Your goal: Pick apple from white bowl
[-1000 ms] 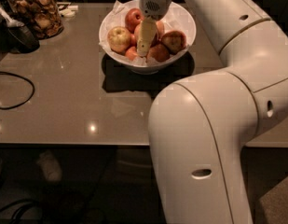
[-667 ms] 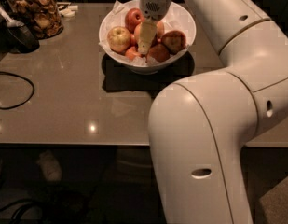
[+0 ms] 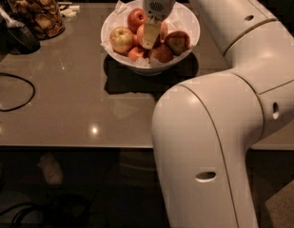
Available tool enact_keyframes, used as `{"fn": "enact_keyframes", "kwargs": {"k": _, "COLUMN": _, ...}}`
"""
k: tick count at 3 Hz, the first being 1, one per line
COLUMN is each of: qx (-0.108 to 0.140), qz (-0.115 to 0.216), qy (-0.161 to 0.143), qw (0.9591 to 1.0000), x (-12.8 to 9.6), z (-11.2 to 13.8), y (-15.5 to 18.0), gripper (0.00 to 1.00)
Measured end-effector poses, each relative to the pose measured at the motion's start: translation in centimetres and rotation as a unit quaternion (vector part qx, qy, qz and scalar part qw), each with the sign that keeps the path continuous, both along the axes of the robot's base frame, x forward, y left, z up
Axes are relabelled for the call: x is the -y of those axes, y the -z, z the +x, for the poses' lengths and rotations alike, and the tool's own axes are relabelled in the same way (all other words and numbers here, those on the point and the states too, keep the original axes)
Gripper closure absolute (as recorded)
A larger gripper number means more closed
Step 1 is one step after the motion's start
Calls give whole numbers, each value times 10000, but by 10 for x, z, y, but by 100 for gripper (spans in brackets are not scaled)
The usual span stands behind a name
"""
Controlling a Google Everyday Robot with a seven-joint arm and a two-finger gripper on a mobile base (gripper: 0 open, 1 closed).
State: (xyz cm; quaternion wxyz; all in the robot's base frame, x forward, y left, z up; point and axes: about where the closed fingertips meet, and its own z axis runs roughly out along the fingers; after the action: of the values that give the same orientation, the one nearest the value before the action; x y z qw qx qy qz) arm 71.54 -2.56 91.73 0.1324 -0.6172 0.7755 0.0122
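1. Cream gripper (image 3: 148, 41) barely moved this last second, tip down inside the wide glossy white bowl (image 3: 151, 69), far centre
2. Big reddish-orange apple (image 3: 161, 30) right behind it, unlifted; open or clamped, can't tell

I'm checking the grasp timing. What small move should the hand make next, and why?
Probably close the jaws fully, if they aren't clamped yet: the hand hangs inside the white bowl, directly in front of the reddish-orange apple, but whether its jaws are open or clamped, I can't tell.
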Motion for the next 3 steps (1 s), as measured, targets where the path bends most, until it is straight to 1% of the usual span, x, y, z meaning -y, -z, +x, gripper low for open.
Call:
{"fn": "enact_keyframes", "kwargs": {"k": 1, "qx": 0, "qz": 0, "qy": 0, "qw": 10000, "x": 0, "z": 0, "y": 0, "gripper": 100}}
{"fn": "enact_keyframes", "kwargs": {"k": 2, "qx": 1, "qz": 0, "qy": 0, "qw": 10000, "x": 0, "z": 0, "y": 0, "gripper": 100}}
{"fn": "enact_keyframes", "kwargs": {"k": 3, "qx": 319, "qz": 99, "qy": 111, "qw": 9994, "x": 7, "z": -6, "y": -31, "gripper": 100}}
